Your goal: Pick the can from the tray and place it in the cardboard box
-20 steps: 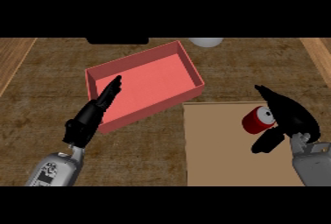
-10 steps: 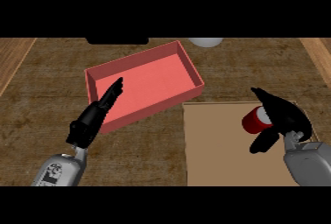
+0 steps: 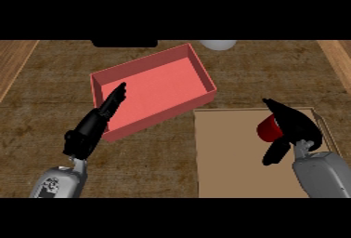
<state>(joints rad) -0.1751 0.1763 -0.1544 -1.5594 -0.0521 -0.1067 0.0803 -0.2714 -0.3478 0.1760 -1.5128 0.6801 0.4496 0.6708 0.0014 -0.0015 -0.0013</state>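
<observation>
Here we see the right hand [image 3: 293, 126] open at the red can [image 3: 268, 130], which rests on the brown tray [image 3: 230, 153]. Our left hand [image 3: 96, 123] rests with fingers straight, overlapping the red cardboard box.

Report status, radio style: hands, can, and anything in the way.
Right hand open at red can, over brown tray. Left hand open, fingers straight, over the near edge of the red cardboard box. Nothing visible blocking the box.

no legible txt, no labels, no nos.
</observation>
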